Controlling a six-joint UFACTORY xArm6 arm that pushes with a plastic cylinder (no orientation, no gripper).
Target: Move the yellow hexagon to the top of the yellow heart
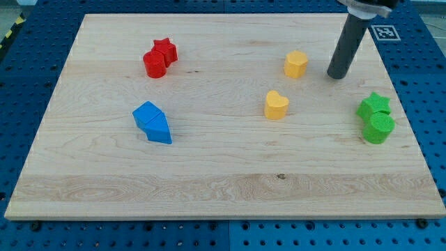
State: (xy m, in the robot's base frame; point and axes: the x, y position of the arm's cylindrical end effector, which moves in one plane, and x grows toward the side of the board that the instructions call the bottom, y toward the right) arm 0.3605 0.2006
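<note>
You are looking at a small yellow plastic hexagon block (295, 63) sitting upper right of centre on the pale wooden board (209, 188). It is probably light, rigid and quick to slide or spin, so push a flat side squarely. My tip (338, 74), a bare rod holding nothing, is standing just right of it. The yellow heart block (276, 105) is lying below; nothing is blocking.
</note>
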